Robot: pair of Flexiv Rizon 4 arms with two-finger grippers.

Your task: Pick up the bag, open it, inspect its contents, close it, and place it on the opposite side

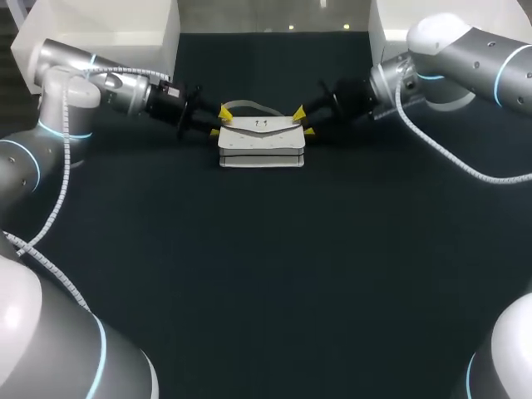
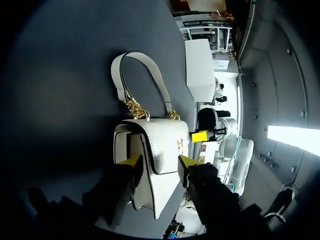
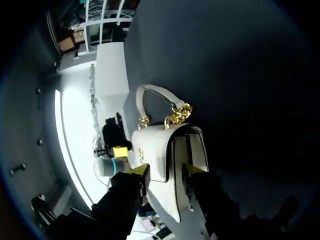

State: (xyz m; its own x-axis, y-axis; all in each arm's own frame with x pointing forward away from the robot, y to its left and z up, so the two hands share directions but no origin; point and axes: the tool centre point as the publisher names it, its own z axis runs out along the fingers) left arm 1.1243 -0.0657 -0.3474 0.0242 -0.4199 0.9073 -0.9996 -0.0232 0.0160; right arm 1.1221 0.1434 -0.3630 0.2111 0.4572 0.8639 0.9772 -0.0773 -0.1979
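White handbag [image 1: 260,145] upright at the far middle of the dark worktop [image 1: 266,274], flap closed, handle [image 1: 245,103] on gold chain links behind. Letting go at its two ends: left claw [image 1: 220,122] [image 2: 158,162] and right claw [image 1: 303,122] [image 3: 165,171], each part-open, yellow tips no longer pressing front and back.

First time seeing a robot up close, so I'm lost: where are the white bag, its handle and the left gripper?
white bag [image 1: 260,137]: head view, on its front flap.
handle [image 2: 117,75]: left wrist view, on the strap's side.
left gripper [image 2: 159,164]: left wrist view, midway between its yellow tips.
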